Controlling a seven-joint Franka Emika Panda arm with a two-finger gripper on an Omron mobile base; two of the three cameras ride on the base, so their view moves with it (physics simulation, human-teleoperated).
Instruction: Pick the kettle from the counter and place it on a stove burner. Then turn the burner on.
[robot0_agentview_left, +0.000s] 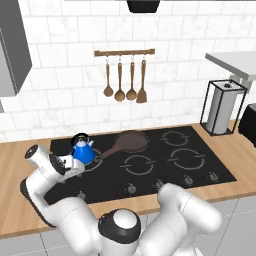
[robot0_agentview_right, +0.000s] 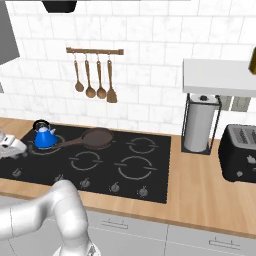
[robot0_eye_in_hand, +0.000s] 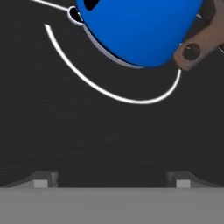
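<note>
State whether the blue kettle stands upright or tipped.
Upright: the bright blue cone-shaped kettle sits base-down on the black glass cooktop, black handle arching on top.

Even, bright, sourceless light fills both base views, so the white tiled wall (robot0_agentview_left: 65, 75) and the light brown wood-grain counter (robot0_agentview_right: 200, 195) look flat, with faint shadows behind the wooden utensils on the rail (robot0_agentview_left: 125, 80). The black glass cooktop (robot0_agentview_left: 150, 165) shows no glare, and its thin grey rings stay readable though edges are soft and slightly pixelated. In the hand view the large, close-up bright blue kettle (robot0_eye_in_hand: 140, 30) is smoothly shaded, darker at its lower rim, and the picture is coarse and mildly blurred.
</note>
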